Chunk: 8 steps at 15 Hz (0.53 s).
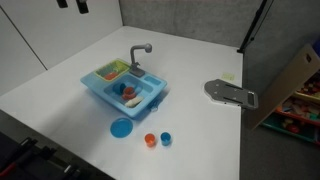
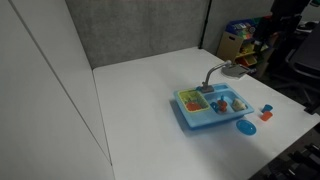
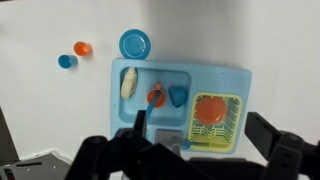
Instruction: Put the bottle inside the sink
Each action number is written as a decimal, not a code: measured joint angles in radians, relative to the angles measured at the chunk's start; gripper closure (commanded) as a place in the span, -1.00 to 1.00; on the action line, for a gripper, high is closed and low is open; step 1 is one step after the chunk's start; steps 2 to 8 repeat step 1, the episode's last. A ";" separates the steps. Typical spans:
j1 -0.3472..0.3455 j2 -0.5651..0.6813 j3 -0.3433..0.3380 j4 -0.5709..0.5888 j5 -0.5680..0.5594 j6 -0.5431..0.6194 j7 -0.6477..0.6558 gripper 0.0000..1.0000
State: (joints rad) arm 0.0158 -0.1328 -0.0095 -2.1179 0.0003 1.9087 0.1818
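The light blue toy sink (image 3: 240, 78) with a grey faucet (image 1: 140, 50) stands mid-table; it shows in both exterior views (image 1: 95, 88) (image 2: 190, 118). A cream bottle (image 3: 128, 82) lies in the basin beside an orange cup (image 3: 156, 96) and a blue cup (image 3: 178, 96). The side compartment holds a yellow-green rack (image 3: 236, 125) with an orange plate (image 3: 210, 108). My gripper (image 3: 210, 135) is open and empty, high above the sink. Only its dark fingertips show at the top edge of an exterior view (image 1: 70, 5).
A flat round blue disc (image 1: 121, 127) (image 3: 135, 43), a small orange cup (image 1: 150, 139) (image 3: 83, 48) and a small blue cup (image 1: 166, 138) (image 3: 66, 61) sit on the white table beside the sink. A grey metal plate (image 1: 230, 93) lies near the table edge. Grey partition walls stand behind.
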 measured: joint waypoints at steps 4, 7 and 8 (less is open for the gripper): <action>0.000 0.004 0.000 -0.001 0.000 0.000 0.000 -1.00; 0.000 0.004 0.000 -0.001 0.000 0.000 0.000 -1.00; 0.000 0.004 0.000 -0.001 0.000 0.000 0.000 -1.00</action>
